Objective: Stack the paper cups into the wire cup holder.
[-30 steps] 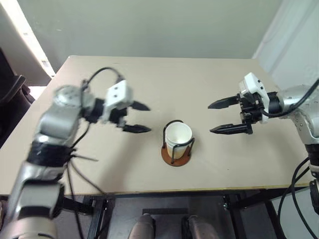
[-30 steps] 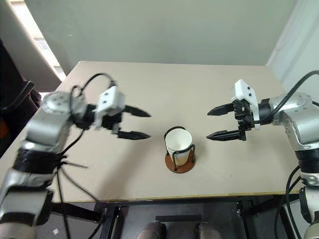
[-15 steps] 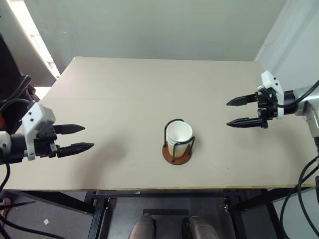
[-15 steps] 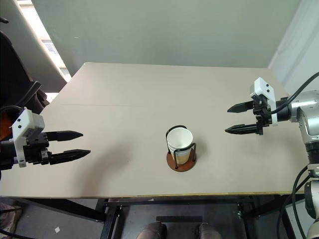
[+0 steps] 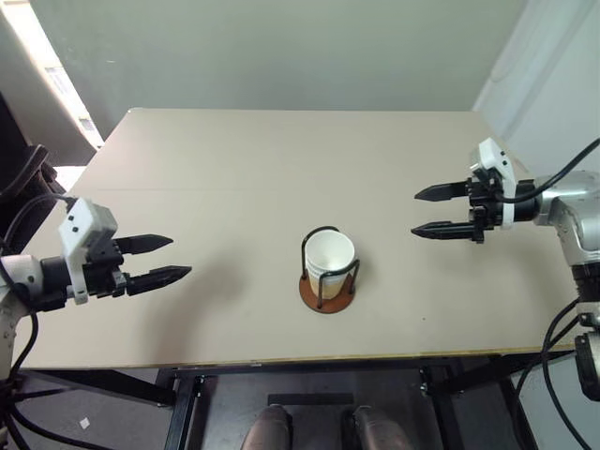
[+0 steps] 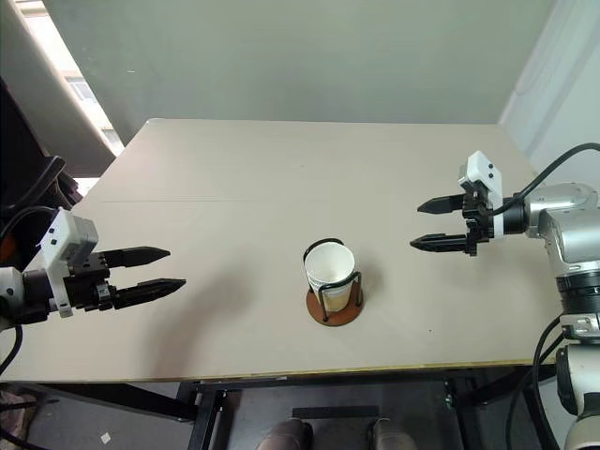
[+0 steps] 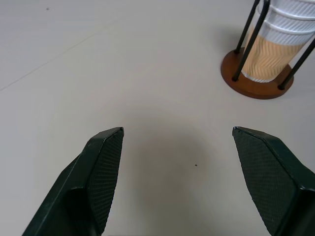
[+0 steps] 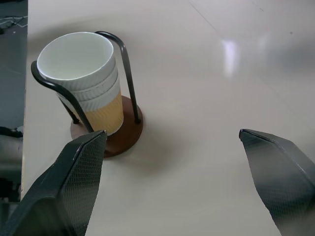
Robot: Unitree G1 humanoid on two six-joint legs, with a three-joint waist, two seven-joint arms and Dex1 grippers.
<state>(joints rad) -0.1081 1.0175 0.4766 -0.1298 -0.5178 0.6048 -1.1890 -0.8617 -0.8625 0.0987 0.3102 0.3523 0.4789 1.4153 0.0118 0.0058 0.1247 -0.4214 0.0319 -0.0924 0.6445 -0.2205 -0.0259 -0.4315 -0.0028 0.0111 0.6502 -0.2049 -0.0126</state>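
The paper cups point(image 5: 329, 260) sit nested as one stack inside the wire cup holder point(image 5: 327, 293), upright near the table's front middle. In the right wrist view the paper cups point(image 8: 81, 73) show three white rims above a tan-yellow side, ringed by the black wire loops on the holder's brown base point(image 8: 129, 132). My left gripper point(image 5: 179, 258) hovers open and empty over the table's left side, well apart from the holder. To the right of the holder, my right gripper point(image 5: 414, 215) is open and empty, pointing toward it. The left wrist view shows the cups point(image 7: 275, 46) beyond the left gripper point(image 7: 177, 132).
The beige table point(image 5: 281, 169) has its front edge just below the holder and a grey wall behind it. Dark equipment and cables point(image 5: 23, 178) stand past the table's left edge. A cable point(image 5: 562, 173) loops off my right arm.
My left gripper has pulled back from beside the holder to the table's left side. The right gripper drew slightly away to the right. Both stay open, and the head view has shifted.
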